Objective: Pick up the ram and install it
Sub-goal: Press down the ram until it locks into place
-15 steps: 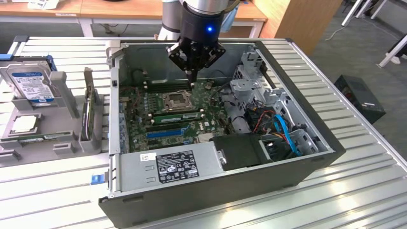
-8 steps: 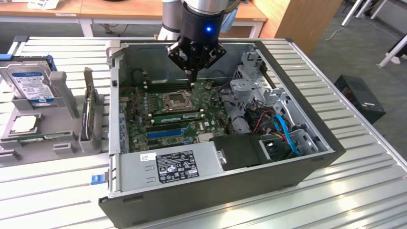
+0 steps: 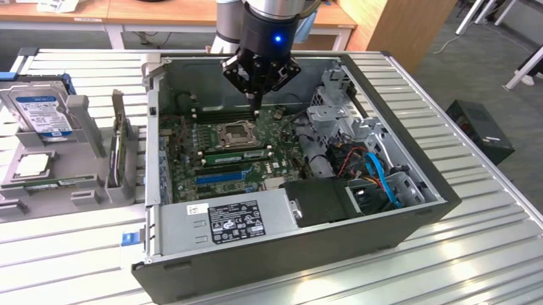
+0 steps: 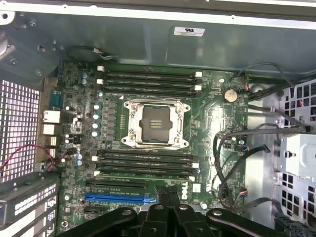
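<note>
Above the open computer case (image 3: 407, 219), the gripper (image 3: 254, 95) is hovering with its claw pressed together, holding nothing. Beside the processor socket (image 3: 235, 134), the ram (image 3: 236, 153) is already sitting in its slot, presumably installed.

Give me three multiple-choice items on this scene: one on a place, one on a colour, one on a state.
1. The hard drive stands: A) inside the PC case; B) in a grey holder at the exterior view's left of the case; C) on the floor.
2. The long expansion slot on the motherboard is: A) blue; B) red; C) yellow.
3. The gripper is: A) wide open; B) shut; C) shut on the hard drive.

B: it stands upright outside the case. A: its plastic is blue. B: the fingers meet above the motherboard.
</note>
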